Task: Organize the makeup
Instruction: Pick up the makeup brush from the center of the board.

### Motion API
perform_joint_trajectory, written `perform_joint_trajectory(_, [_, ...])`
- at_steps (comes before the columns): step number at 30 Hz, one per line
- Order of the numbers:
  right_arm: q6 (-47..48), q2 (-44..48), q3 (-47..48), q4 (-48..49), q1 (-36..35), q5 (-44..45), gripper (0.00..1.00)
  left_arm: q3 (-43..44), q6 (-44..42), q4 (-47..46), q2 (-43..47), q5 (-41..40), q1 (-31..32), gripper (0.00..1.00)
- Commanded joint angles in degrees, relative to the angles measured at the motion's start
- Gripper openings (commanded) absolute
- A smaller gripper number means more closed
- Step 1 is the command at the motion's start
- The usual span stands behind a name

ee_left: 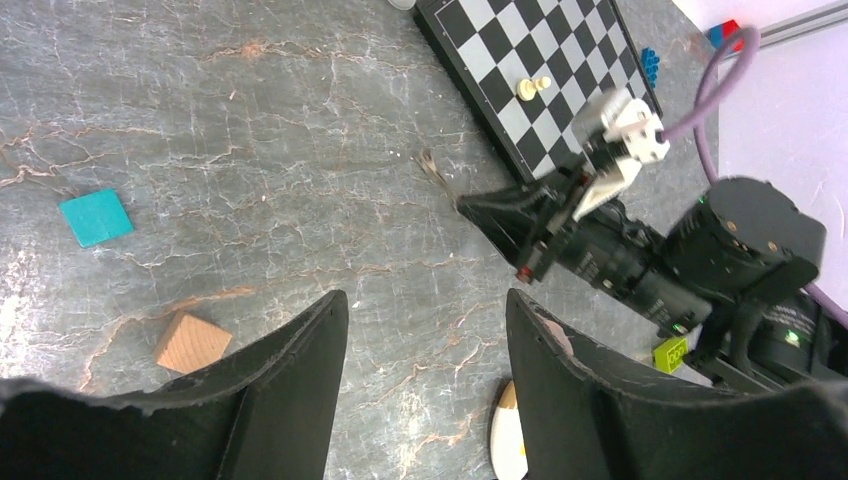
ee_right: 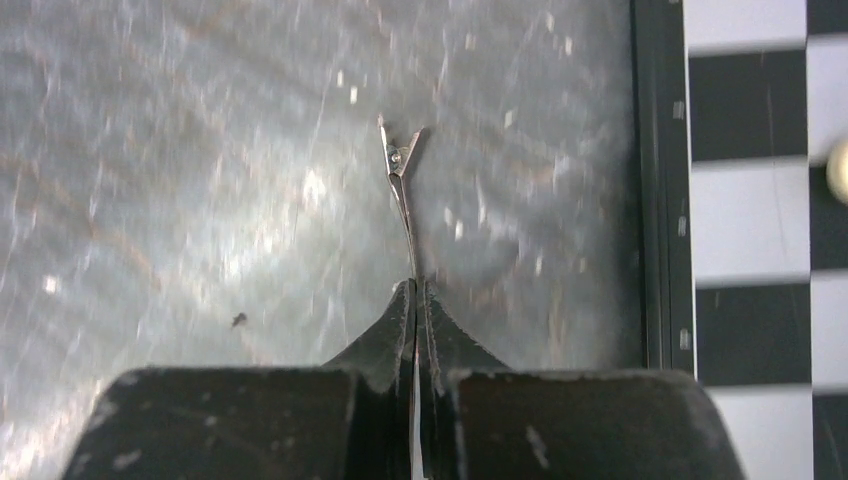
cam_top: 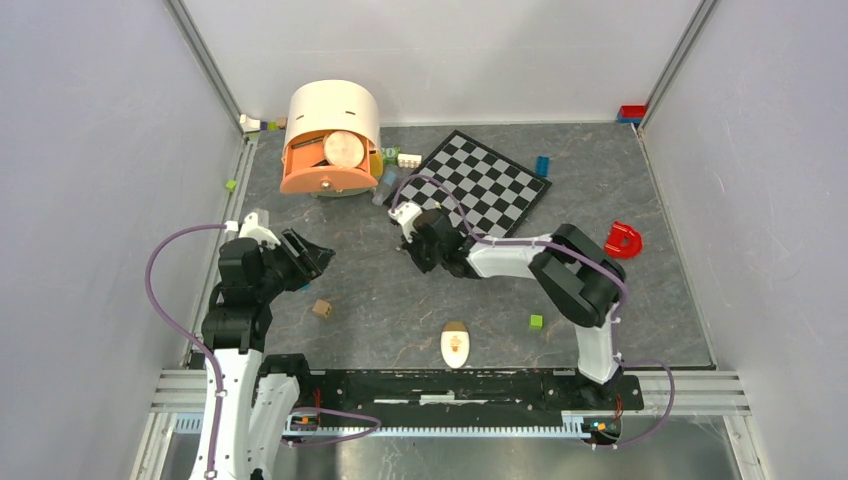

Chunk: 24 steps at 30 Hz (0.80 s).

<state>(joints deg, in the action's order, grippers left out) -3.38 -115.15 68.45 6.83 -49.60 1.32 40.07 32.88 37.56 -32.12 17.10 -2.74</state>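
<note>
My right claw (ee_right: pixel 415 292) is pinched on the tail of a thin metal clip (ee_right: pixel 402 170), which sticks out ahead of my fingertips over the tabletop (ee_right: pixel 180 150), just beside the chessboard (ee_right: pixel 760 200). It looks light, springy and slick, so I judge a hold nearer its rivet would stop it swivelling. My left claw (ee_left: pixel 425 330) hangs wide, holding nothing.

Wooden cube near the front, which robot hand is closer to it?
Left. The left gripper hangs open just past the wooden cube. The right gripper is farther away, off to its right beside the chessboard, shut on a thin metal clip.
</note>
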Motion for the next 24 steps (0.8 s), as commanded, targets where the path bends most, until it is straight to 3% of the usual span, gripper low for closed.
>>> perform_joint_trajectory(1, [-1.91,10.51,-7.25,2.02,-0.14,-1.15,0.0,-0.41,-1.08,-2.87,0.33,3.6,0.12,0.66])
perform_joint_trajectory(7, [-6.35,23.1,-16.14,4.21,-2.16,-3.84,0.0,-0.4,0.17,-5.24,-0.51,8.23,0.33,0.68])
perform_joint_trajectory(13, [-10.77,31.57,-19.05,3.81,-6.58,-3.29,0.0,-1.54,6.15,-11.04,-2.23,9.8,2.04,0.72])
perform_joint_trajectory(20, [-10.04,35.92,-15.68,0.49,-12.09,1.72,0.0,-1.07,11.24,-13.75,-4.94,-0.92,16.7,0.72])
perform_joint_trajectory(24, [-9.3,37.12,-14.66,-0.06,-14.16,2.24,0.0,-1.16,13.3,-15.1,-6.58,-2.69,19.67,0.69])
